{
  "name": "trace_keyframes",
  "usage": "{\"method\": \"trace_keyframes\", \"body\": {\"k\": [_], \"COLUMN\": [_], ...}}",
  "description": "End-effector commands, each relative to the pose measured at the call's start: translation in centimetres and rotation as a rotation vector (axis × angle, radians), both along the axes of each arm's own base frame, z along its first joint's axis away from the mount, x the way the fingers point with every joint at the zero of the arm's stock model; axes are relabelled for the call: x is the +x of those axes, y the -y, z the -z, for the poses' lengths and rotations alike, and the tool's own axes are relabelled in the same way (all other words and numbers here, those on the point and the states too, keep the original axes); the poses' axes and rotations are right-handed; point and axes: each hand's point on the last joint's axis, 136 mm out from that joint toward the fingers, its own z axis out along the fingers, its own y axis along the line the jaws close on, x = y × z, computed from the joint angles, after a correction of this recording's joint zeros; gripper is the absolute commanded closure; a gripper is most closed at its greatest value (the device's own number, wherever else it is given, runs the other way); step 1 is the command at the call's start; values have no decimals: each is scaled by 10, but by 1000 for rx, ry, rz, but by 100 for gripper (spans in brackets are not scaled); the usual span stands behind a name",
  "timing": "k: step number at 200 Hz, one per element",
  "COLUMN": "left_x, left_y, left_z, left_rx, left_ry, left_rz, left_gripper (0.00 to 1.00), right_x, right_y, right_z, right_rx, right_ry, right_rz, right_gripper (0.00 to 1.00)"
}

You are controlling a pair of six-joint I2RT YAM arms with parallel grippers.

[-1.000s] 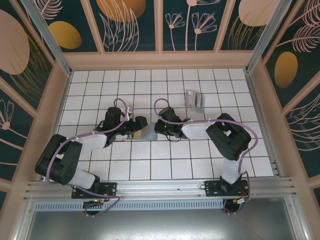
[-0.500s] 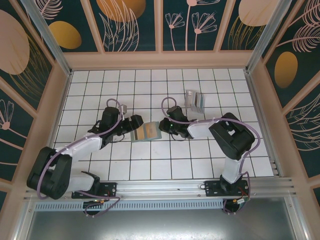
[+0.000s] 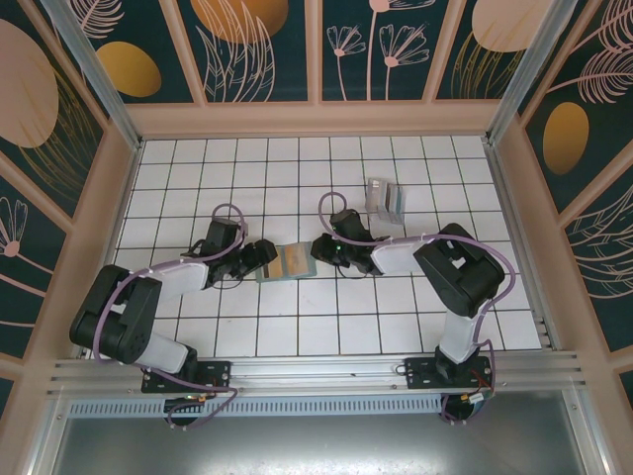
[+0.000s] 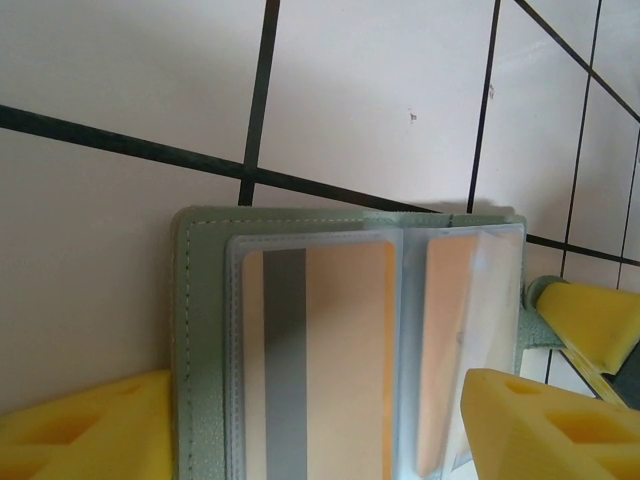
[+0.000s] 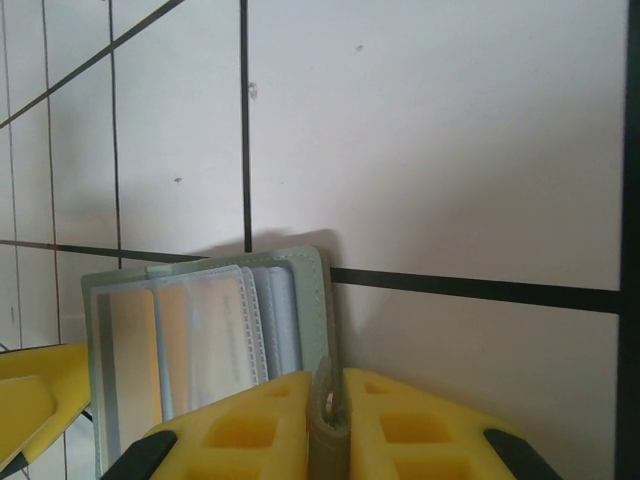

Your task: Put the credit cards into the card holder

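Top external view: the white tiled table carries both arms reaching in toward each other, meeting over the card holder, which lies opened flat near the middle, between the two grippers. That pairing looks deliberate: one arm anchors the holder while the other works at its pockets.

At the holder's left side, the left gripper has its jaws spread wide, one yellow finger at the left edge of the open holder, the other over its right-hand sleeve. Whether the pads actually press on the holder I cannot tell. It carries no card.

On the opposite side, the right gripper has its fingers pinched tightly together on the holder's small green tab. This probably keeps the cover from flopping shut or sliding on the smooth tiles.

Farther back and to the right, well apart from the holder, the remaining credit cards sit in a fanned grey-and-teal pile, so much of the job appears undone.

Inside the holder, clear sleeves stand slightly lifted, and a gold-brown card with a grey stripe already sits in the flat left-hand sleeve.
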Motion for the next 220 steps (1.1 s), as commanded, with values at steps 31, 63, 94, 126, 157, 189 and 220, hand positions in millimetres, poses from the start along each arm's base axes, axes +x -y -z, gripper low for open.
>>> {"method": "trace_keyframes", "body": {"k": [31, 63, 94, 126, 157, 189, 220], "left_x": [2, 15, 22, 27, 27, 24, 23], "left_y": [35, 34, 45, 58, 66, 60, 60], "left_z": [-29, -75, -69, -58, -57, -49, -43], "left_rx": [-173, -165, -164, -169, -150, -116, -105], "left_ry": [61, 227, 225, 214, 222, 208, 192], "left_rz": [114, 111, 141, 156, 188, 173, 174], "left_gripper": [28, 27, 25, 26, 25, 25, 25], "right_x": [-1, -2, 2, 0, -1, -2, -4], "right_y": [-22, -31, -39, -27, -8, 17, 28], "right_z": [-9, -12, -18, -15, -14, 1, 4], "right_rx": [61, 100, 189, 230, 220, 65, -22], "right_ry": [17, 28, 34, 26, 59, 61, 74], "right_rz": [-77, -95, -99, -53, -24, 29, 28], "right_gripper": [84, 84, 81, 70, 63, 63, 63]}}
